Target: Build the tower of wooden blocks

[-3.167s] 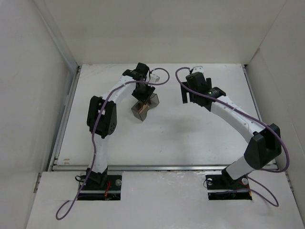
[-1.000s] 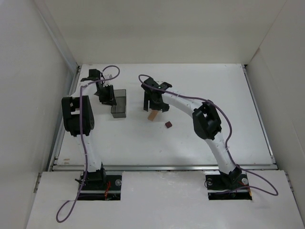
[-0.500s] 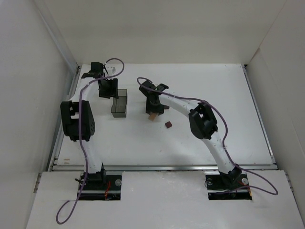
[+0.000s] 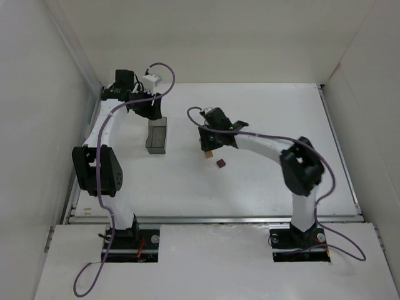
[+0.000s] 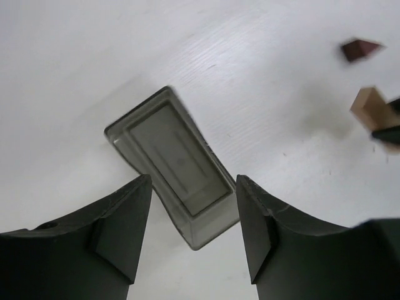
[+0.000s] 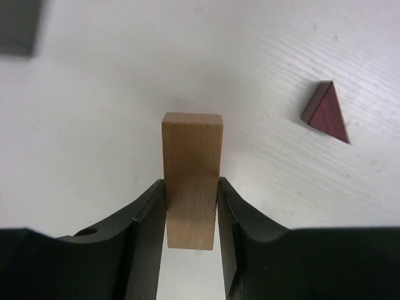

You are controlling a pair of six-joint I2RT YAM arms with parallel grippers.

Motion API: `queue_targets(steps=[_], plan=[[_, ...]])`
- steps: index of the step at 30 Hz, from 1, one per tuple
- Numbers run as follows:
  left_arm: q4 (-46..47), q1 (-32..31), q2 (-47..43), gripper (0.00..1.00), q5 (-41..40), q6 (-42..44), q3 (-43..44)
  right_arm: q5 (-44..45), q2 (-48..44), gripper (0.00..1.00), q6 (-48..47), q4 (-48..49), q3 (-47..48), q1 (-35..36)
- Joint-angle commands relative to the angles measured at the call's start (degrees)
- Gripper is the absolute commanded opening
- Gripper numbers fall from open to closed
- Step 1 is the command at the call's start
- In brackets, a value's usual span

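Pinching a tan block (image 6: 192, 144) by its two long sides with the right gripper (image 6: 190, 187), fingers clamped tight. Lying apart from it on the white table (image 6: 94, 94), off to the right, a small dark red triangle (image 6: 326, 112). Hovering with the left gripper (image 5: 194, 181) spread wide above a dark bin (image 5: 139, 114), touching nothing.

The left gripper (image 5: 194, 187) hangs with its black fingers spread above a dark translucent rectangular plastic bin (image 5: 172, 162) on the white table (image 5: 281, 94), with a small reddish-brown triangular wooden block (image 5: 360, 49) and a light tan wooden block (image 5: 370, 107) at the upper right.
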Motion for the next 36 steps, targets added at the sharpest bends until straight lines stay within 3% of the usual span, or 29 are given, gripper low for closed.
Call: queue_targets(steps=[1,2,4,5,9,16,27,32,36], plan=[[-8.29,-0.13,-6.58,0.54,18.2,22.48,3.74,-14.83,-18.94,0.0,-20.49,35.44,-13.05,-1.37],[-10.68,-0.13,-7.54,0.54,21.54,28.24,3.74,-17.2,-22.37,0.0,-22.95,41.38,-22.84,-2.33],[-15.43,-0.13,-9.74,0.56,29.35,39.93,3.74,-22.73,-29.86,0.0,-28.74,57.16,-31.34,-3.39],[-20.5,-0.13,-9.75,0.58,31.31,50.68,4.44,-25.11,-31.18,0.0,-30.43,60.74,-34.51,-4.7],[-28.71,-4.69,-9.57,0.62,33.62,62.81,10.06,-38.3,-30.94,0.0,-33.44,60.18,-35.79,-7.43],[-28.72,-16.55,-8.35,0.62,29.93,68.28,9.89,-43.06,-28.38,0.0,-33.44,61.83,-33.93,-7.44],[-25.48,-21.14,-6.06,0.6,25.18,68.38,7.26,-45.53,-28.38,0.0,-33.96,63.07,-33.93,-7.44],[-19.68,-21.67,-5.53,0.55,25.71,60.39,7.25,-46.05,-28.38,0.0,-33.96,62.54,-33.93,-7.44],[-19.67,-21.67,-5.0,0.4,25.71,58.88,7.96,-45.53,-28.38,0.0,-33.96,62.54,-33.93,-7.44]])
